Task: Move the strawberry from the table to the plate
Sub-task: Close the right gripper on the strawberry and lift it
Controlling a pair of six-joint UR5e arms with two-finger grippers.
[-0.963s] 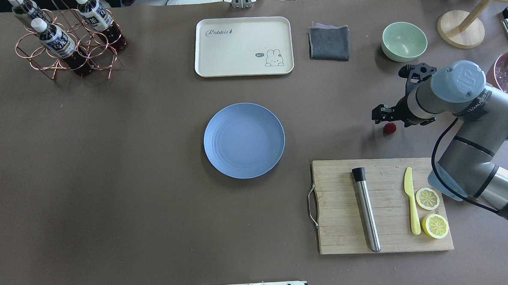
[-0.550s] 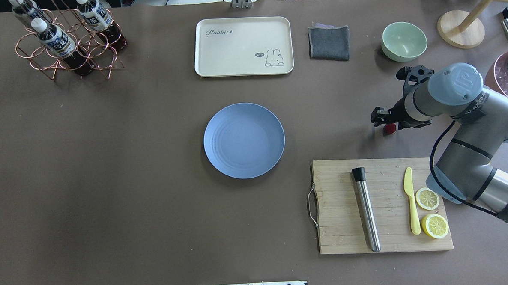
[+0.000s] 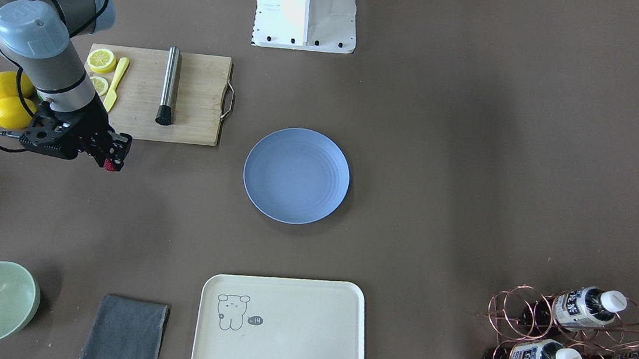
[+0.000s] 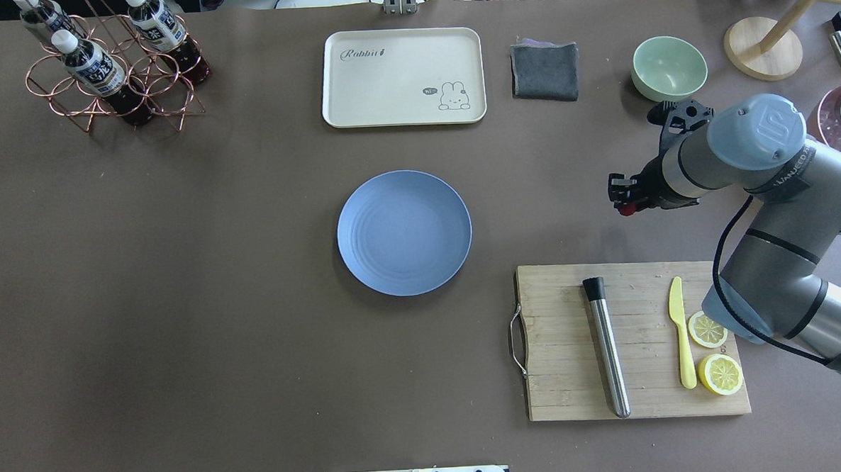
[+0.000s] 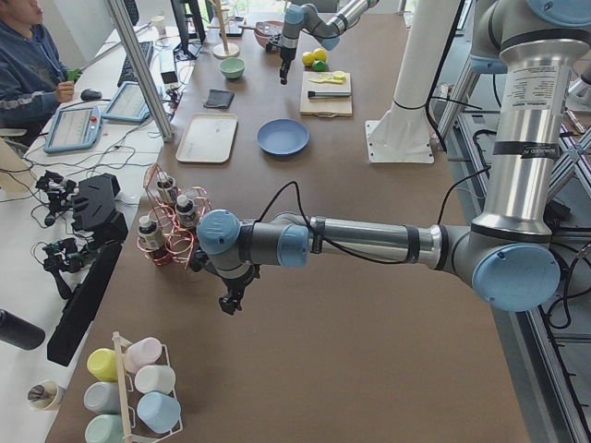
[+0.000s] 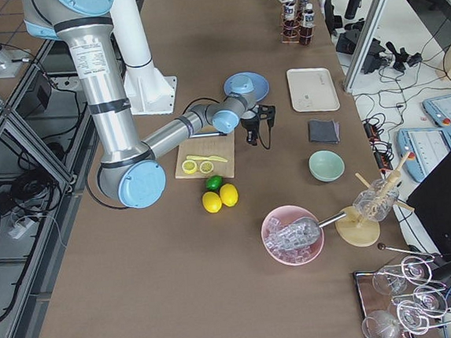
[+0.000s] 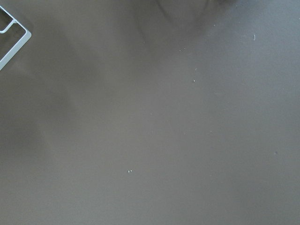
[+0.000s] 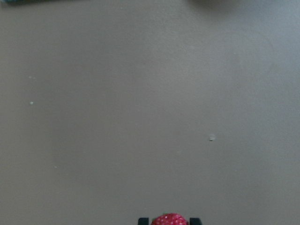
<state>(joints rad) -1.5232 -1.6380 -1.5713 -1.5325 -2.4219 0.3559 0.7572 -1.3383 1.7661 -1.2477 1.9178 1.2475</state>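
Fingers: the right gripper (image 4: 622,199) has its fingertips (image 8: 143,221) pinched on the strawberry (image 8: 168,219); red shows between two black tips at the bottom edge of the wrist view.
Strawberry: held in the fingers and, by the look of it, lifted clear of the table (image 4: 181,275). Only bare tabletop shows beyond it.
Change: a second ago the berry lay on the table just beside the spread fingers. They then came over it, and now it sits between them, shifted slightly towards the plate side.
Meaning: the grasp looks done, and the carry is the step in hand.
Plate (image 4: 404,232): well apart from the fingers, towards the table's middle, with nothing on it and nothing in between.
Near the fingers: cutting board (image 4: 634,340) on the robot's side, green bowl (image 4: 669,68) on the far side.
Left gripper (image 5: 229,300): seen only from the side camera, over bare table far from the fingers. Cannot tell whether it is spread or closed.
Next: a level carry to the plate and a low release, since a small round berry could roll off the shallow rim.
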